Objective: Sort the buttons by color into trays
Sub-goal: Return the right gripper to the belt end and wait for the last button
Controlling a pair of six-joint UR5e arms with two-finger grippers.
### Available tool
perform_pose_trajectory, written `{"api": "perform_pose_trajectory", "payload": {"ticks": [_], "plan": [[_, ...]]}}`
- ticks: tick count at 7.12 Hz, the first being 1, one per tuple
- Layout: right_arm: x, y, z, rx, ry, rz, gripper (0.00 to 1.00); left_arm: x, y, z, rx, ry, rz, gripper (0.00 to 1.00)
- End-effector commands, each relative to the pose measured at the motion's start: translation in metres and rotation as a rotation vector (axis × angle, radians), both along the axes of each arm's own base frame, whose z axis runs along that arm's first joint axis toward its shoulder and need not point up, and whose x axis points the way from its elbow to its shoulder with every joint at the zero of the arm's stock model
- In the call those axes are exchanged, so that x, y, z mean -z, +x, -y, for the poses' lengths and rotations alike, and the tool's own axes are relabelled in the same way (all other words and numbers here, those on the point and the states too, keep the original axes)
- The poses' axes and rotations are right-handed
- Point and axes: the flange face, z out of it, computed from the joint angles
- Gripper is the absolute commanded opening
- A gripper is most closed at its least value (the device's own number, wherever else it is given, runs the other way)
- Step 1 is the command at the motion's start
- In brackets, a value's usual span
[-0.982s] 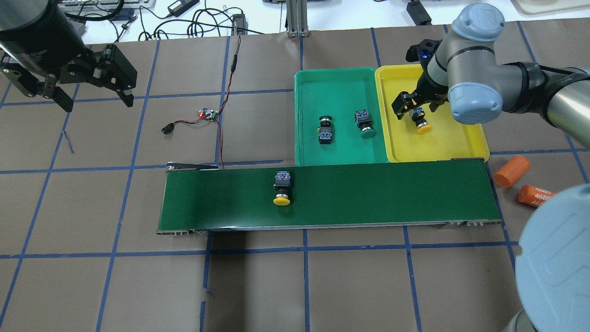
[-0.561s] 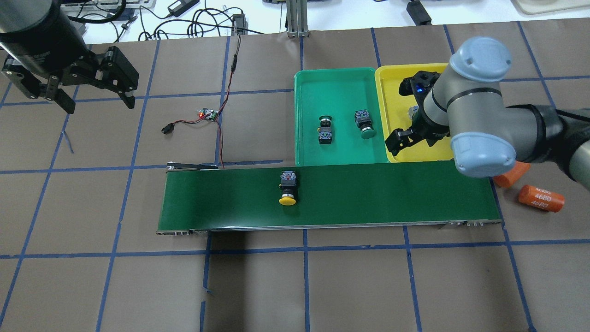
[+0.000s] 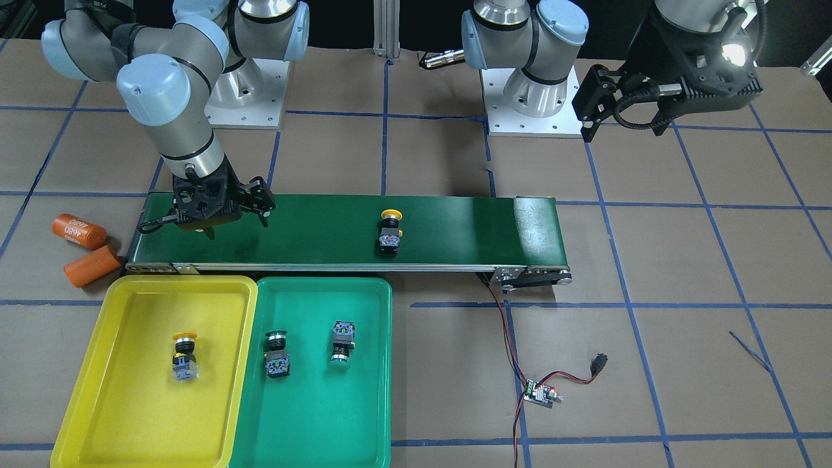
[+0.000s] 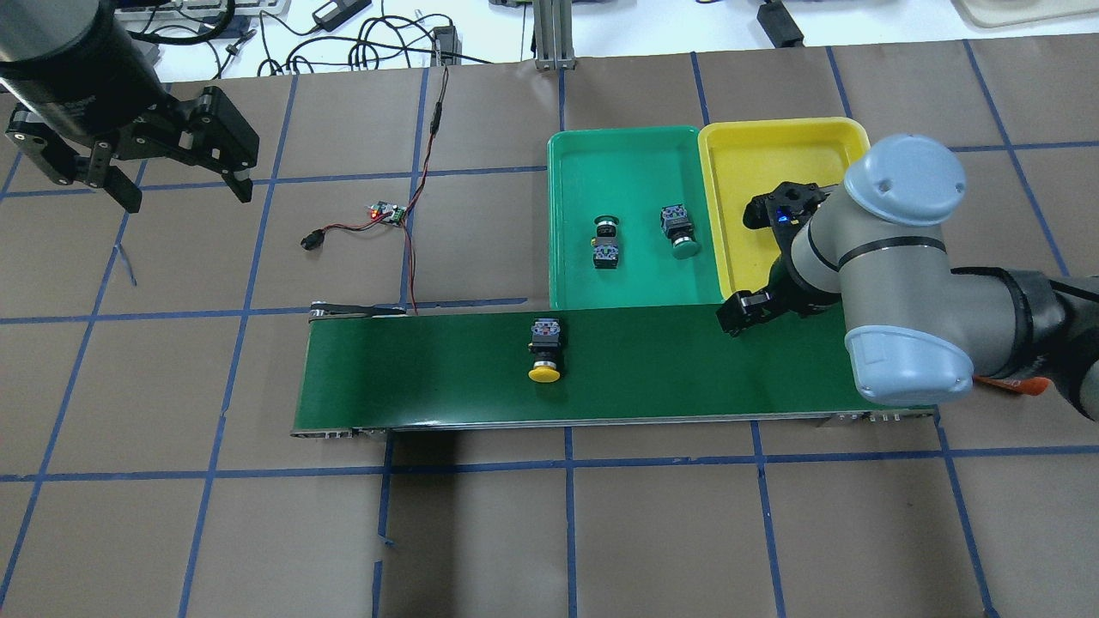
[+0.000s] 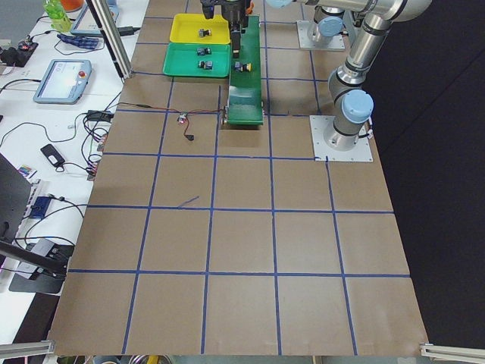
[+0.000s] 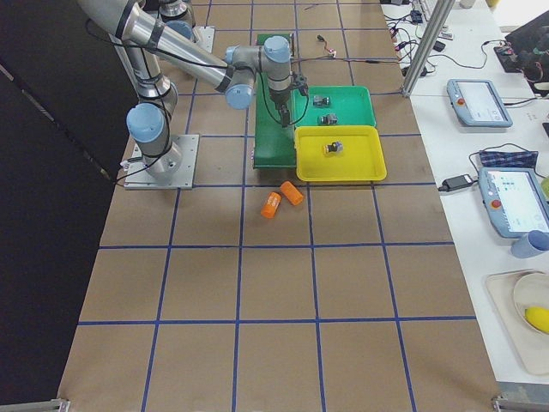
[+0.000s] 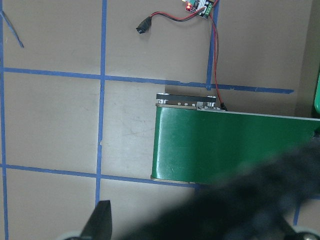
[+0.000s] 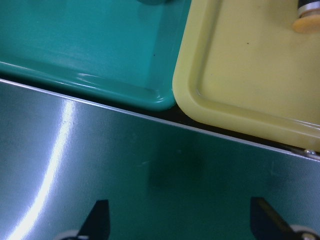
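One yellow button (image 4: 544,352) lies on the dark-green conveyor belt (image 4: 429,378), also seen from the front (image 3: 390,231). The other yellow button (image 3: 184,354) lies in the yellow tray (image 3: 130,403); my right arm hides it in the overhead view. Two green buttons (image 4: 607,240) (image 4: 679,232) lie in the green tray (image 4: 618,163). My right gripper (image 3: 220,214) is open and empty, low over the belt's end beside the trays, as its wrist view (image 8: 180,225) shows. My left gripper (image 4: 185,193) is open and empty, high over the table's far left.
Two orange cylinders (image 3: 78,231) (image 3: 94,266) lie on the table just past the belt's end on my right. A small circuit board (image 4: 386,212) with red-and-black wires lies beyond the belt's left end. Cables and equipment lie beyond the table's far edge.
My right gripper let go of the yellow button in the yellow tray and moved back to over the belt. The button on the belt has drifted slightly right. The left arm barely moved.
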Motion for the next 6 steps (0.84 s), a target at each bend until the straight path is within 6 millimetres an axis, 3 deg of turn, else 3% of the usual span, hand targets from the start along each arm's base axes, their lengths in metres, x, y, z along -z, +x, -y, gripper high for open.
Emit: {"api": "perform_pose_trajectory", "payload": {"ticks": [1,6], "plan": [[0.0006,0.0005,-0.0013,-0.005,0.0,0.001,1.0,0.0035,0.0009,0.0031,-0.004,0.008,0.003,1.0],[-0.0011,0.001,-0.0016,-0.01,-0.002,-0.001,1.0,0.0003,0.0018,-0.0051,0.002,0.01,0.005,1.0]]}}
